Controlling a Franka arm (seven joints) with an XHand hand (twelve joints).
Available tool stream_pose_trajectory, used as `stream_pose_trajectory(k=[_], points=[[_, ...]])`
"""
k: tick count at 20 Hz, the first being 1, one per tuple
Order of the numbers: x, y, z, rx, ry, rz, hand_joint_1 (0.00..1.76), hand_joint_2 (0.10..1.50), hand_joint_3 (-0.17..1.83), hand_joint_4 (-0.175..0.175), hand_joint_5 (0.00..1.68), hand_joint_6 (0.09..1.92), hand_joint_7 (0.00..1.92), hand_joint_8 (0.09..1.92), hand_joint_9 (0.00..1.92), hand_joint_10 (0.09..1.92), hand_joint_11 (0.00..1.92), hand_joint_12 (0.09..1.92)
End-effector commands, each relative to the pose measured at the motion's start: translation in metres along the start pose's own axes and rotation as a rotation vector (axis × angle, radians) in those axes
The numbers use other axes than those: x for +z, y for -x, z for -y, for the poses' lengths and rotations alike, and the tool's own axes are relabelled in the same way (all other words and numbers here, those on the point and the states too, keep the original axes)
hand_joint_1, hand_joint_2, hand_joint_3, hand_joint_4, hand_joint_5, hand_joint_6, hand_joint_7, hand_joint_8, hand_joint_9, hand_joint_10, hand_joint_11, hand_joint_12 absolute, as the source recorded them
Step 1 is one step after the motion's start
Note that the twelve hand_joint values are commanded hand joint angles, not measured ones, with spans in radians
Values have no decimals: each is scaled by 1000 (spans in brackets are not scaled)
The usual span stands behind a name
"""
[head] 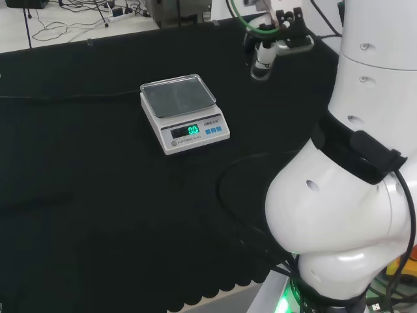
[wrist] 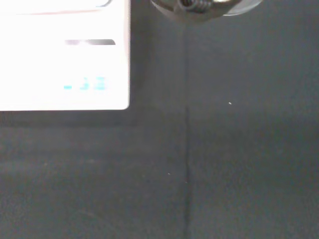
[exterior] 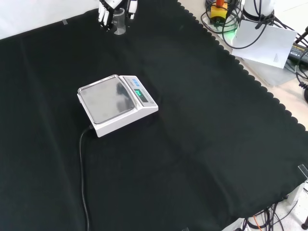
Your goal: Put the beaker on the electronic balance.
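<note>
**Beaker at the far edge, balance pan waiting**

We find the beaker (exterior: 119,23) at the top of the front view, well apart from the electronic balance (exterior: 115,103), and it is held up off the black cloth (exterior: 202,144). The hand (exterior: 111,10) is right at the beaker with its fingers reaching down around it, and they have closed on the glass.

Our worry is the clear, smooth wall: if the fingers grip off-centre, we judge the beaker could tilt or slip on the way. A low carry could knock the pan's (head: 178,94) raised rim, and an off-centre landing could leave it tipping. The balance's cable (exterior: 83,173) lies clear of the likely path.

We count one beaker, one balance, one hand.
</note>
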State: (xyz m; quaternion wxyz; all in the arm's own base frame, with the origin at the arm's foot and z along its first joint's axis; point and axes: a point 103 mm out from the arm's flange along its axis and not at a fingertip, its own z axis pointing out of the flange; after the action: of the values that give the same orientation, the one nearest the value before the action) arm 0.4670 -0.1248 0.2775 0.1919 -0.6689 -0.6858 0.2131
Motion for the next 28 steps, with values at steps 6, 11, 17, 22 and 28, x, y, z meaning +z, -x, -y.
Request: stream_pose_trajectory(k=[6, 11, 17, 22, 28], points=[[-2, -22, -9, -38, -5, 46, 1621, 1158, -4, -175, 799, 1105, 664, 1267, 949, 1254, 598, 1756], [-5, -36, -30, -75, -18, 65, 1621, 1156, -4, -175, 800, 1103, 668, 1262, 954, 1251, 596, 1754], [-17, -60, -63, -135, -26, 91, 1621, 1155, -4, -175, 802, 1101, 673, 1256, 958, 1247, 597, 1751], [-22, -81, -93, -196, -27, 107, 1621, 1153, -4, -175, 804, 1099, 676, 1252, 960, 1244, 598, 1750], [-22, -104, -121, -250, -40, 125, 1621, 1152, -4, -175, 806, 1097, 679, 1247, 962, 1240, 600, 1748]])
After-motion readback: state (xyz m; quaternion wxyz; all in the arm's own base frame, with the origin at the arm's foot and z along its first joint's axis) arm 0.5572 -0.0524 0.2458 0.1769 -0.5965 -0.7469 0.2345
